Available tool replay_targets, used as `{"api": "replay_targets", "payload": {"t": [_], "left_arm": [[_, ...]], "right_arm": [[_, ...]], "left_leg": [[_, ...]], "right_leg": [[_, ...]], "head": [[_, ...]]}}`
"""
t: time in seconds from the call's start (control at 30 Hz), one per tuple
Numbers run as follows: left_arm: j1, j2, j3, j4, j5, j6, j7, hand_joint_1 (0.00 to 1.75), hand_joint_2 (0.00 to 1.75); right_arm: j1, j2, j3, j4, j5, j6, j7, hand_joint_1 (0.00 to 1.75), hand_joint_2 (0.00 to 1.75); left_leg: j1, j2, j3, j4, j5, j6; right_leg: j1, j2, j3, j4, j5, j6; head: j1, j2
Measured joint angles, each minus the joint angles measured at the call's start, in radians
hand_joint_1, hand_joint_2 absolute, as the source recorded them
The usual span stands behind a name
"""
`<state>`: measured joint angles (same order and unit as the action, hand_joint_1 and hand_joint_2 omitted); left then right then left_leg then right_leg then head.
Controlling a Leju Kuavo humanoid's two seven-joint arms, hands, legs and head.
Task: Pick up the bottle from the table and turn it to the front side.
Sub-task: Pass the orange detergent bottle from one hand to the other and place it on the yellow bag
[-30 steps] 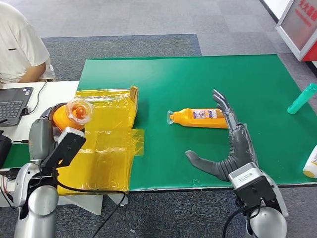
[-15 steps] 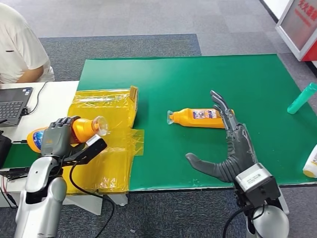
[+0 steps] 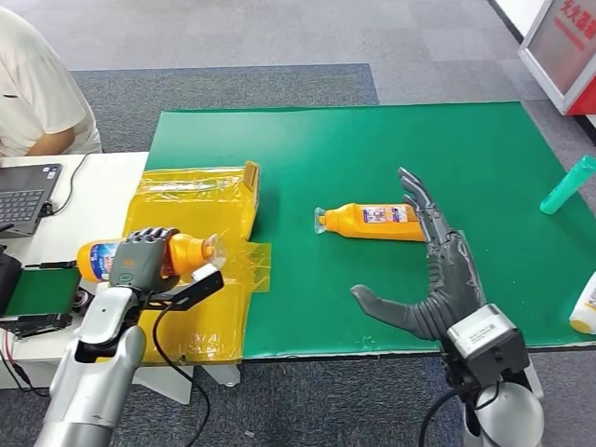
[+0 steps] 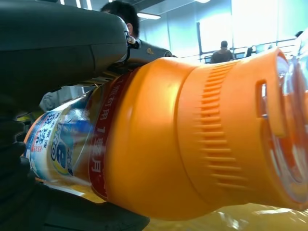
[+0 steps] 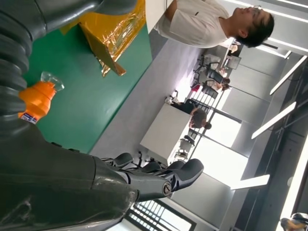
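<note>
Left hand (image 3: 142, 258) grips an orange bottle (image 3: 184, 253) held sideways above the yellow plastic sheet (image 3: 204, 242), clear cap pointing right, blue label end sticking out left of the fingers. Left wrist view gives the close-up that the head view lacks: ribbed orange shoulder, red band with white print, blue-and-white label, clear cap at the edge, dark fingers (image 4: 14, 159) wrapped round the label end.

Right hand (image 3: 440, 270) is open, holding nothing, fingers spread and stretched toward the far side, thumb out left, over the green mat (image 3: 337, 149). A second orange bottle (image 3: 372, 221) lies flat on the mat just left of the fingertips, cap to the left; contact cannot be told. Right wrist view shows that bottle's neck and cap next to the hand, plus a room behind with chairs, desks and ceiling light strips.

Table has a white part on the left with a laptop (image 3: 24, 196); a person in a white shirt (image 3: 38, 88) sits behind it. A teal bottle (image 3: 568, 184) lies at the far right of the mat, a white bottle (image 3: 585, 305) at the right edge. Grey carpet floor (image 3: 246, 33) beyond.

Versus half a second ago: the left hand and its bottle have moved right and nearer the sheet; the right hand has barely shifted.
</note>
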<state>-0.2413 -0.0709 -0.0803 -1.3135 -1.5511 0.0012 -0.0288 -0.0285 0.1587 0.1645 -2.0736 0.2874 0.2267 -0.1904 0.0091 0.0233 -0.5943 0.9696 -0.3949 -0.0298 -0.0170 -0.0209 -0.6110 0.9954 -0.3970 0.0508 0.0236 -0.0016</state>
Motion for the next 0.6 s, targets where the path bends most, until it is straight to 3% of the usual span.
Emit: {"api": "replay_targets", "payload": {"t": [0.17,0.43,0.5,0.57,0.6], "left_arm": [[-0.038,-0.014,-0.081,0.074,0.0,0.007,0.011,1.75,1.75],[-0.066,-0.053,-0.126,0.135,0.0,0.003,-0.005,1.75,1.75],[-0.071,-0.061,-0.134,0.152,0.0,0.001,-0.007,1.5,1.75],[-0.075,-0.068,-0.14,0.165,0.0,0.001,-0.006,0.63,1.75],[-0.076,-0.071,-0.141,0.17,0.0,0.0,-0.004,0.31,1.75]], "right_arm": [[-0.02,0.0,0.0,0.013,0.0,0.005,-0.007,0.0,1.75],[-0.026,0.0,0.003,0.018,0.003,0.005,-0.018,0.0,1.75],[-0.026,0.0,0.004,0.018,0.003,0.005,-0.023,0.0,1.75],[-0.026,0.0,0.005,0.018,0.004,0.005,-0.027,0.0,1.75],[-0.025,0.0,0.005,0.017,0.004,0.005,-0.028,0.0,1.75]], "left_leg": [[0.0,0.0,0.0,0.0,0.0,0.0],[0.0,0.0,0.0,0.0,0.0,0.0],[0.0,0.0,0.0,0.0,0.0,0.0],[0.0,0.0,0.0,0.0,0.0,0.0],[0.0,0.0,0.0,0.0,0.0,0.0]], "right_leg": [[0.0,0.0,0.0,0.0,0.001,0.001],[0.0,0.0,0.0,0.0,0.001,0.001],[0.0,0.0,0.0,0.0,0.001,0.001],[0.0,0.0,0.0,0.0,0.001,0.001],[0.0,0.0,0.0,0.0,0.001,0.001]], "head": [[0.0,0.0],[0.0,0.0],[0.0,0.0],[0.0,0.0],[0.0,0.0]]}}
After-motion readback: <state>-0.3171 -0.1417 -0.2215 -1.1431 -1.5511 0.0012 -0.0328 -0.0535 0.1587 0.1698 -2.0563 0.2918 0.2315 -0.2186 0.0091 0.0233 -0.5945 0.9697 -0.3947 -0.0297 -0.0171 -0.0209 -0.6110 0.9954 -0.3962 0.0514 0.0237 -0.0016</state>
